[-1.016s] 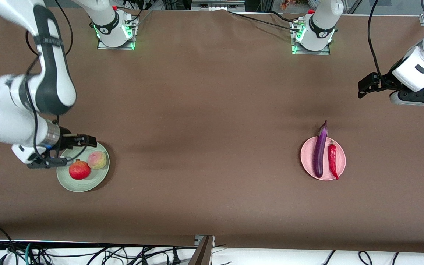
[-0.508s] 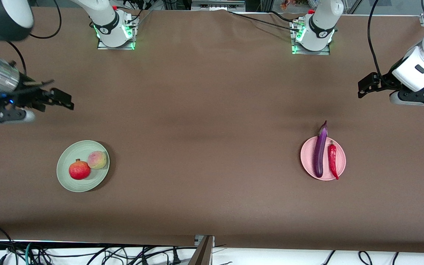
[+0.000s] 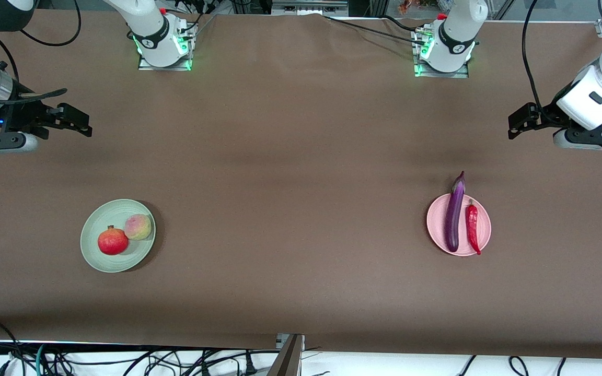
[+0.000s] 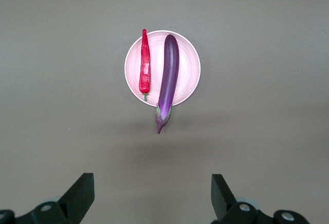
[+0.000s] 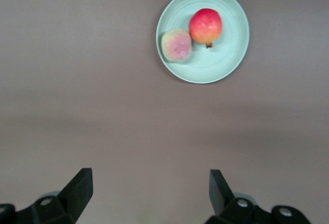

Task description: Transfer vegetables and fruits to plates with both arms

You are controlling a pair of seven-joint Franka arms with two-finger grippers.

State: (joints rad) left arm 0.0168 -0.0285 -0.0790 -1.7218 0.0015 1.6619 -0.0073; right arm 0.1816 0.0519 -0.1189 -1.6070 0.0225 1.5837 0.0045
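The red pomegranate (image 3: 113, 241) and the yellow-green peach (image 3: 138, 227) lie side by side on the mint green plate (image 3: 93, 253) toward the right arm's end of the table. The purple eggplant (image 3: 454, 214) and the red chili (image 3: 472, 227) lie side by side on the pink plate (image 3: 436, 225) toward the left arm's end; the eggplant's stem overhangs the rim. My right gripper (image 3: 81, 122) is open and empty, up over bare table. My left gripper (image 3: 516, 122) is open and empty, up over bare table. The right wrist view shows the mint plate (image 5: 218, 64); the left wrist view shows the pink plate (image 4: 186, 70).
A brown cloth (image 3: 290, 209) covers the whole table. The two arm bases (image 3: 162, 47) (image 3: 443, 49) stand at the table edge farthest from the front camera. Cables hang below the near edge (image 3: 123, 360).
My right gripper rose from the mint plate and drew back toward its end of the table, open and empty. The left arm has not moved. The fruits and vegetables lie as before.
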